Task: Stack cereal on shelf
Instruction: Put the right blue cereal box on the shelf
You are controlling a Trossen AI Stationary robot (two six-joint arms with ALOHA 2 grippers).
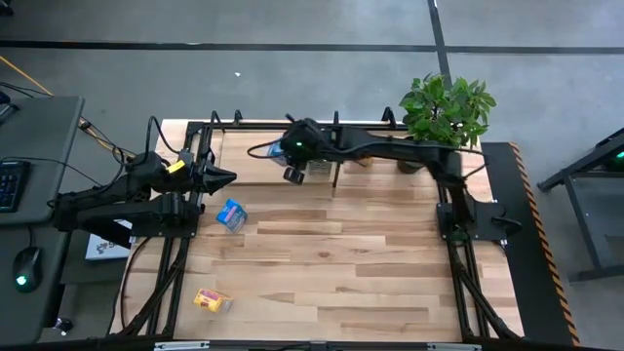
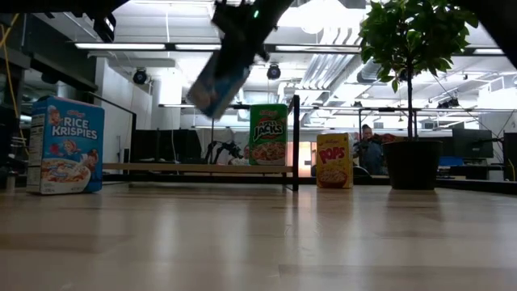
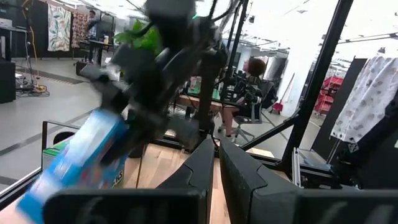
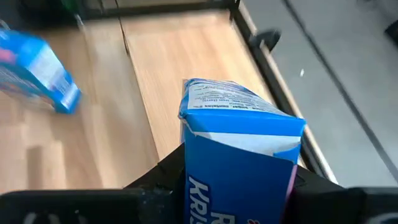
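My right gripper reaches over the shelf at the table's far edge, shut on a blue cereal box held high and tilted. A second blue box stands on the tabletop left of centre, seen also as the blue box in the low view. A yellow box lies near the near left corner. A green box stands on the shelf board beside the black divider. A yellow Pops box stands right of the divider. My left gripper waits shut at the shelf's left end. My right gripper pinches the blue box between its two fingers, one on each opposite side of the box's upper part. The box's flap end sticks out past the fingers. It comes from above, slanting. The box is lifted clear and tilted over the shelf.
A potted plant stands at the far right corner, beside the shelf's right end. Black frame bars run along the table's left and right sides. Open tabletop lies in the middle and near right. A person sits in the room beyond.
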